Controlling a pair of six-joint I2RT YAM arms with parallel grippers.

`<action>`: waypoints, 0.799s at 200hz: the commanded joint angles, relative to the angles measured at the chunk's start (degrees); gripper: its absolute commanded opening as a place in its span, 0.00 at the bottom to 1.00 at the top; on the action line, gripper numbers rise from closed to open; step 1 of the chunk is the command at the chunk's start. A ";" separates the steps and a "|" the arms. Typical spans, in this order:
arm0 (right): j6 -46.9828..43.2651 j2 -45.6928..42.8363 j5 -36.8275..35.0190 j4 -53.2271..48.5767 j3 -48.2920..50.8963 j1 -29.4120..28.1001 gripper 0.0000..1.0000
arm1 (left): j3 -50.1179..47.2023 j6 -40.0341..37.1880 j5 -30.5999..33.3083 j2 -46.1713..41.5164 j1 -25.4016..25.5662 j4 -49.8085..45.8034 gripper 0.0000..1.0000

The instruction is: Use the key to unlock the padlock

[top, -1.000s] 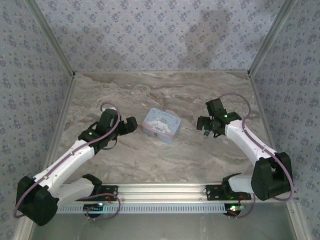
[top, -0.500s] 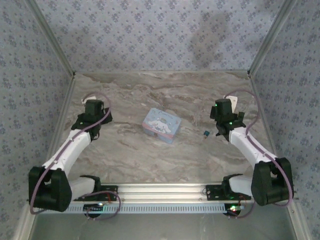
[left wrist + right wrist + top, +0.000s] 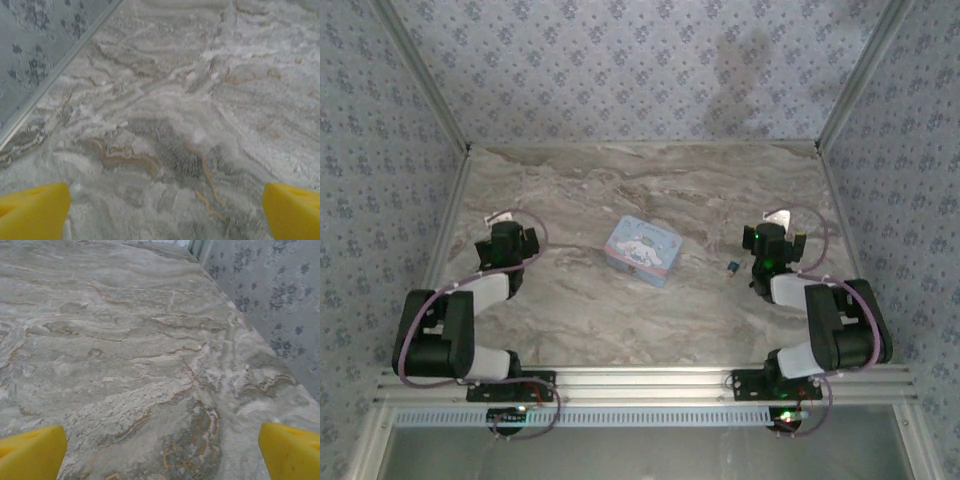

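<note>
Top external: we're seeing a cartoon tin (image 3: 642, 250) mid-table and a small key-like item (image 3: 731, 267) lying loose to its right. Left gripper (image 3: 162, 212) and right gripper (image 3: 161, 452) are sitting spread, empty. We're not making out a padlock, so we're calling progress unclear.

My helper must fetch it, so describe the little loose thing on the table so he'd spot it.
On the marble table, find the pale blue tin in the middle. Between it and the right arm lies a tiny dark object with a blue spot, far smaller than the tin.
</note>
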State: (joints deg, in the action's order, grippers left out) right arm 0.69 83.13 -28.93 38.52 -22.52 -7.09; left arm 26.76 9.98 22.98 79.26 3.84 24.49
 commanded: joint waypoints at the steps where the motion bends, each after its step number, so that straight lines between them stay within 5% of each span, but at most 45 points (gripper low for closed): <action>1: -1.30 0.67 5.04 7.76 1.31 0.85 1.00 | 0.13 -2.41 -0.36 0.04 -0.35 6.23 0.98; 24: -1.00 5.22 18.87 16.46 3.22 7.01 1.00 | 1.04 -5.42 -4.35 1.38 -0.34 6.73 0.98; 39: -0.02 3.28 17.88 8.36 1.14 7.30 1.00 | 2.04 -7.29 -5.99 2.76 -0.33 7.20 0.98; 46: -0.73 4.75 17.74 12.26 1.68 6.97 1.00 | 1.86 -8.29 -6.68 3.24 -0.27 8.49 0.98; 59: -0.41 4.07 11.76 12.59 2.31 4.94 1.00 | -4.70 -9.64 -9.18 6.91 -0.59 25.03 0.98; 70: -0.65 4.72 15.10 12.19 1.79 6.08 1.00 | -9.16 -8.41 -7.59 10.33 -1.50 37.32 0.98; 84: -0.36 4.22 17.03 11.25 1.57 7.18 1.00 | -4.73 -7.66 -6.87 8.14 -1.14 24.28 0.98; 160: -0.51 4.24 17.41 10.89 1.34 7.09 1.00 | -5.49 -8.59 -5.81 8.74 -0.34 27.28 0.98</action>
State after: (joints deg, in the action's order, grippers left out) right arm 0.16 87.33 -11.97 48.64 -20.51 -0.19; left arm 20.10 2.50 17.17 88.82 3.11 49.25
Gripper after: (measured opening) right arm 0.998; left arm 0.982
